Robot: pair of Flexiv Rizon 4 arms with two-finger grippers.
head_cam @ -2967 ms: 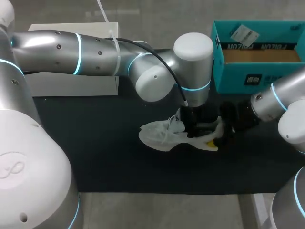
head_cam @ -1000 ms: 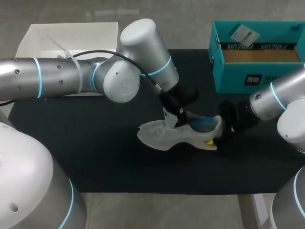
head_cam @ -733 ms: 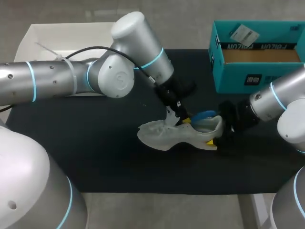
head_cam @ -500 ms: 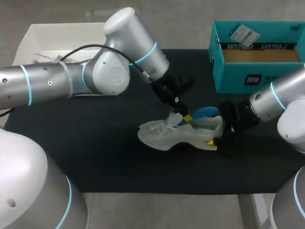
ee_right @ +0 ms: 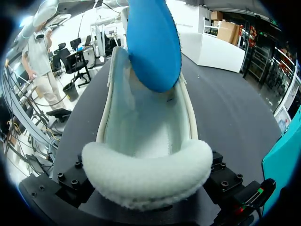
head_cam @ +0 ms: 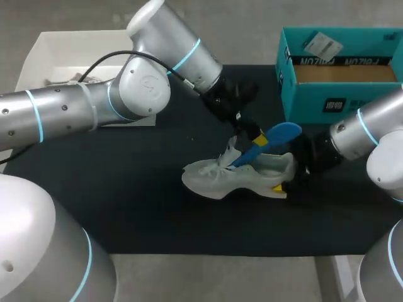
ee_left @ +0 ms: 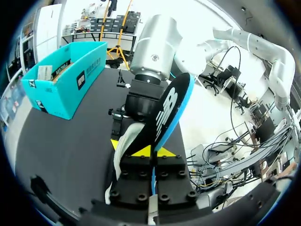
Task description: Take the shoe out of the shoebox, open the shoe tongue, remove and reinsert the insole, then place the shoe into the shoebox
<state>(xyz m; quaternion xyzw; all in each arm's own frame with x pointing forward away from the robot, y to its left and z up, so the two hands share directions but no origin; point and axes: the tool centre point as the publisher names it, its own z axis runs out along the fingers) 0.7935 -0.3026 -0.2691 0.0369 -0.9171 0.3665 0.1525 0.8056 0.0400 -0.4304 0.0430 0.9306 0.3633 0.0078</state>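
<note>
Shoe (head_cam: 239, 179): on the mat (head_cam: 126, 207), heel clamped by the right gripper (head_cam: 284, 181).
Insole (head_cam: 272, 138): pinched by the left gripper (head_cam: 256, 138), front end lodged inside.
Risk: shoe dragged along if that end snags.

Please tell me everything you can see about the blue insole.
The insole is thin and flat, bright blue on one face, dark with a pale mark on the other, seemingly foam. The left gripper pinches it and holds it tilted, its rounded end raised above the heel, its lower end reaching into the white shoe.
</note>
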